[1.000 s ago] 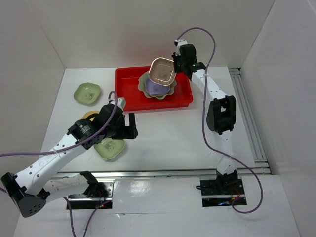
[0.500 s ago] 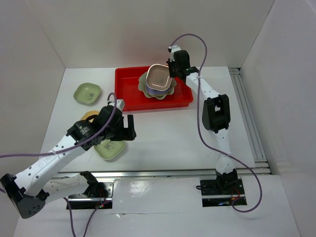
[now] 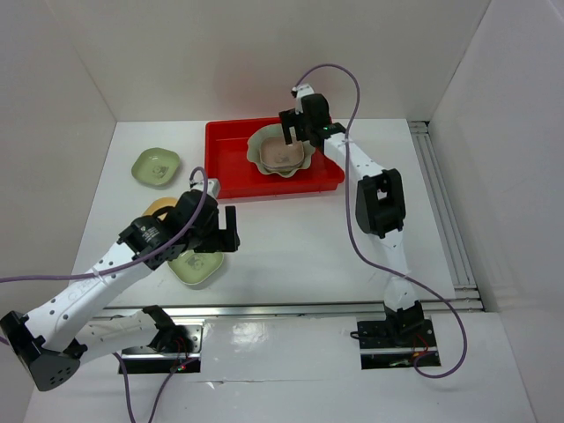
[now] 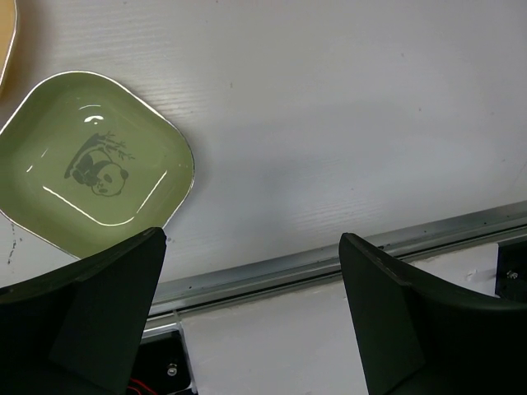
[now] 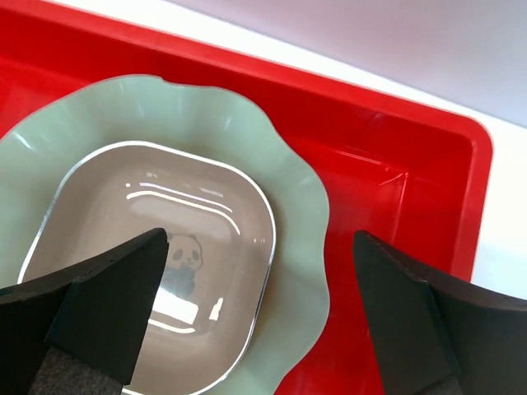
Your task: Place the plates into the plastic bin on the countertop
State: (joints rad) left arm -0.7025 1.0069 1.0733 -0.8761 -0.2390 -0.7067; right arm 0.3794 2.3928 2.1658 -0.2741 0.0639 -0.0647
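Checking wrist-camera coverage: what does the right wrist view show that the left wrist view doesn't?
Right wrist only: the red bin, holding the scalloped pale-green plate with a beige panda dish nested in it. Left wrist only: a green panda dish on the white table, beside a metal rail. Both: open, empty jaws, on the right gripper and the left gripper.
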